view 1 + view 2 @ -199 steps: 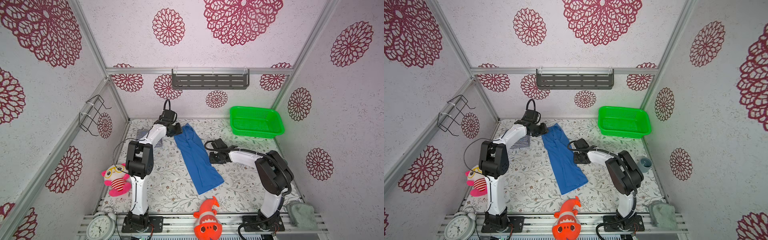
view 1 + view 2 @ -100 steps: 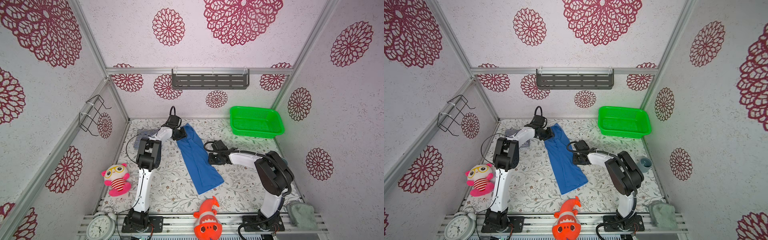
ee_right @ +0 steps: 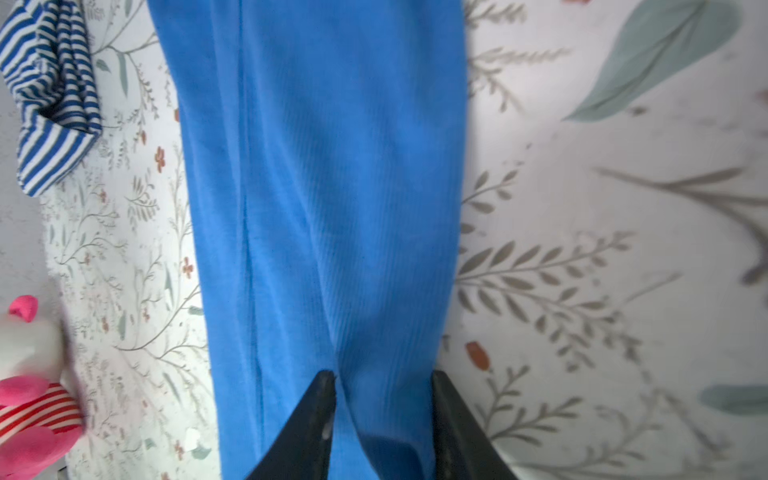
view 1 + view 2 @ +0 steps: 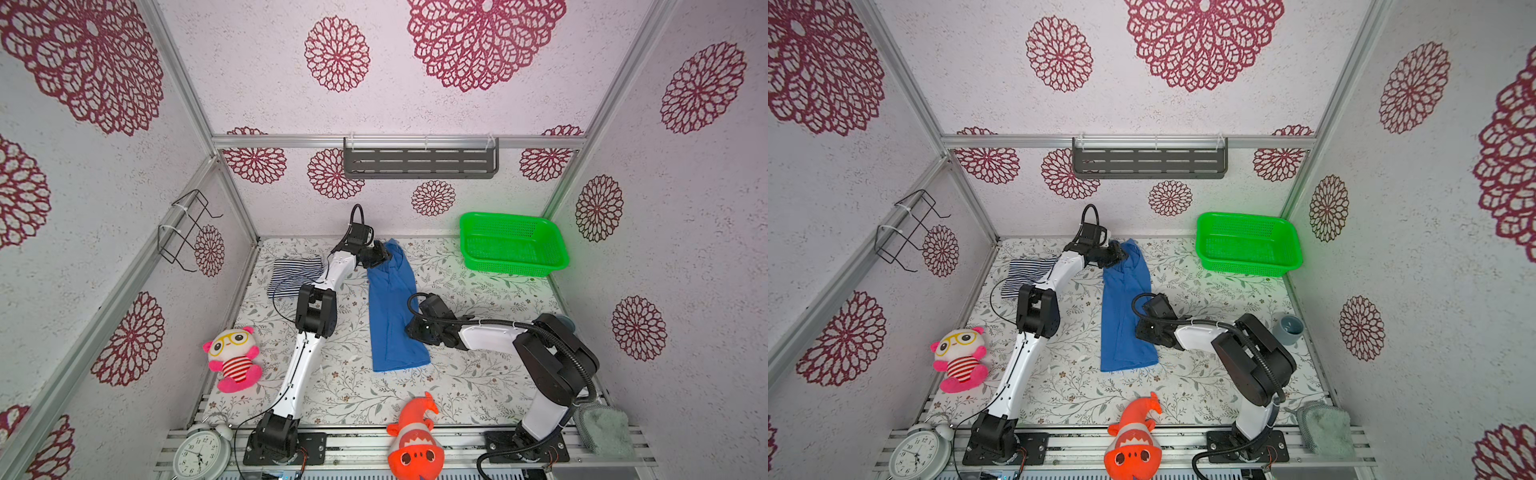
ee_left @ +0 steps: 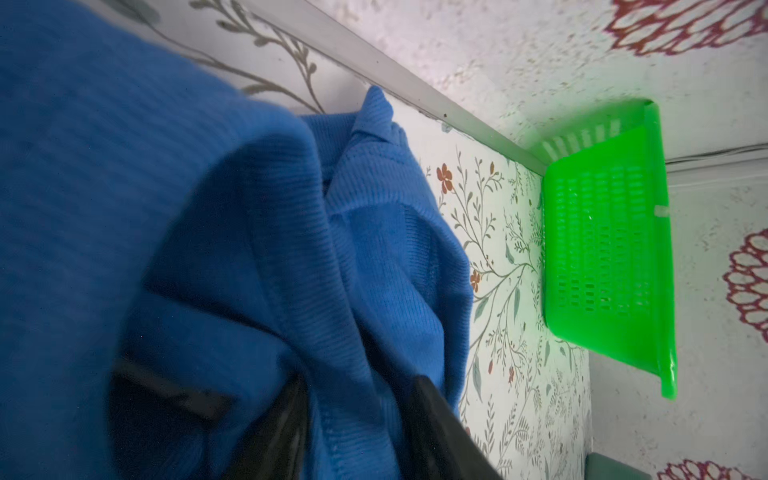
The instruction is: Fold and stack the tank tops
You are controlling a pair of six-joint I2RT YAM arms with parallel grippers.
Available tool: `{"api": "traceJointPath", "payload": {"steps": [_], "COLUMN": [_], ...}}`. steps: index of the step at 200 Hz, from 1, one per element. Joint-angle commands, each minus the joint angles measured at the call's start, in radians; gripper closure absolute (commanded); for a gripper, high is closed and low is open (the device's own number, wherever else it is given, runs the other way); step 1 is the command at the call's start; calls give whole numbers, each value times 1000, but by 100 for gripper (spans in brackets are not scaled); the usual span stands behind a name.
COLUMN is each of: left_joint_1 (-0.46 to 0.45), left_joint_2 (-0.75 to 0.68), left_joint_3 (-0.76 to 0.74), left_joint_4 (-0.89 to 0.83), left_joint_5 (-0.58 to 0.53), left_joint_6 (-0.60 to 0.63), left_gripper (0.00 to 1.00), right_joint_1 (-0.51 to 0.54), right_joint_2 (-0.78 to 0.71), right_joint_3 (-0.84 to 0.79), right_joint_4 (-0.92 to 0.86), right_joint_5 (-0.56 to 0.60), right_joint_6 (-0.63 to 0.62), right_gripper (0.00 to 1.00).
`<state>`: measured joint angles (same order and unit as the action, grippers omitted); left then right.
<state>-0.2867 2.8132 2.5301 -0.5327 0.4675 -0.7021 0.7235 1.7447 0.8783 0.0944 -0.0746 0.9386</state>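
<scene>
Blue tank top (image 4: 391, 316) newly bunched between open left jaws, not pinched; right jaws spread astride its edge.

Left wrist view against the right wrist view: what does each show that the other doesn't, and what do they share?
Only the left wrist view: the green basket by the wall, and the bunched end of the blue top. Only the right wrist view: the striped top and a pink plush. Both: the blue top on the floral mat, its cloth between the fingers of the left gripper or right gripper.
</scene>
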Motion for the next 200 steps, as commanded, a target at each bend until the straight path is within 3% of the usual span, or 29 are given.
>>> {"api": "traceJointPath", "payload": {"steps": [1, 22, 51, 77, 98, 111, 133, 157, 200], "left_joint_1": [-4, 7, 20, 23, 15, 8, -24, -102, -179], "left_joint_2": [-72, -251, -533, -769, -984, -1087, -1261, -1336, -1307], "left_joint_3": [-164, -312, -512, -707, -939, -1112, -1424, -1600, -1737], "left_joint_4": [-96, -80, -75, -175, -226, -217, -50, 24, 98], "left_joint_5": [-6, -52, -150, -231, -221, -177, -85, -39, 56], "left_joint_6": [46, 112, 182, 222, 201, 155, -17, -156, -280], "left_gripper": [41, 27, 19, 19, 21, 25, 30, 31, 36], "right_joint_1": [-2, -28, -93, -166, -186, -184, -184, -181, -161], "right_joint_2": [-34, -75, -127, -154, -154, -154, -182, -213, -207], "right_joint_3": [0, 9, 38, 54, 60, 56, 7, -62, -127], "right_joint_4": [-14, -91, -265, -422, -509, -528, -488, -391, -321], "right_joint_5": [24, 23, -34, -167, -265, -322, -384, -427, -405], "right_joint_6": [40, -4, -124, -251, -339, -379, -373, -325, -284], "right_gripper": [53, 45, 37, 38, 42, 47, 50, 50, 53]}}
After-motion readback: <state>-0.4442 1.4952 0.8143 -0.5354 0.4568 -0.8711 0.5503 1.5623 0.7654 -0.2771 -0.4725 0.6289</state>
